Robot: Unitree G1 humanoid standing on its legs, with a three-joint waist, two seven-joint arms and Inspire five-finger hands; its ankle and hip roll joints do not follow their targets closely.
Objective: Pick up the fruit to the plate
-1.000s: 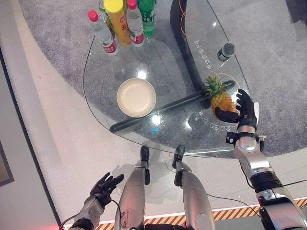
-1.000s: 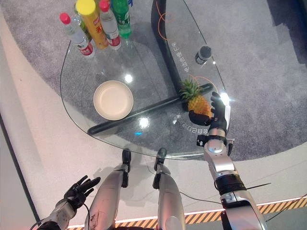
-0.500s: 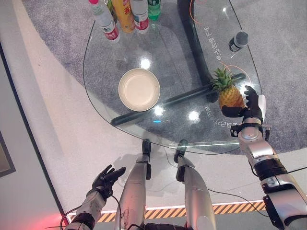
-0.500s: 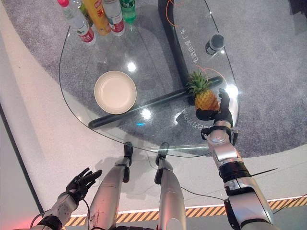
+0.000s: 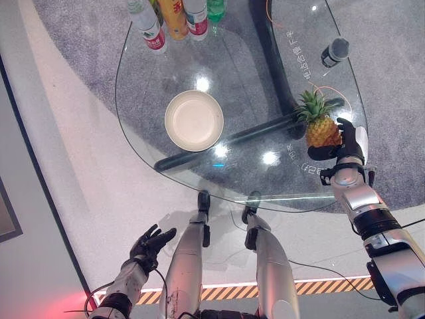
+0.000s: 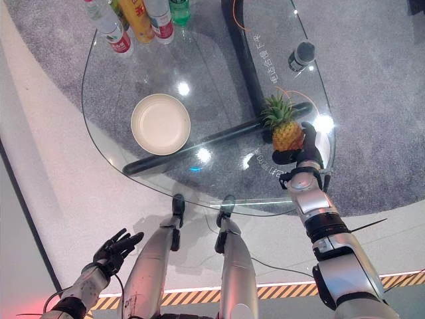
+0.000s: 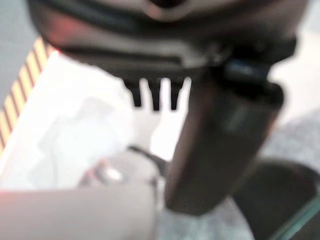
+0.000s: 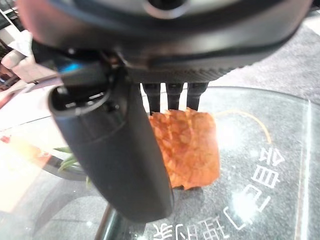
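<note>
A pineapple [image 5: 321, 130] stands upright near the right edge of the glass table [image 5: 146, 86]. My right hand [image 5: 346, 143] is right against it: the thumb sits at its near lower side and straight fingers rest along its right side, so the hand is open around the fruit. In the right wrist view the pineapple [image 8: 189, 150] shows between the thumb [image 8: 115, 155] and the fingers. The cream plate [image 5: 194, 120] lies empty in the middle of the table, well to the left of the fruit. My left hand [image 5: 149, 243] hangs low over the floor, fingers spread.
Several bottles [image 5: 174, 14] stand at the table's far edge. A dark cylinder with a grey top [image 5: 334, 51] sits at the far right. A thin orange cable [image 5: 327, 90] lies by the pineapple. Under the glass runs the dark table base [image 5: 232, 141].
The camera has shifted. My right hand's thumb and fingers have come down lower around the pineapple, which still stands on the glass. The left hand stays low.
</note>
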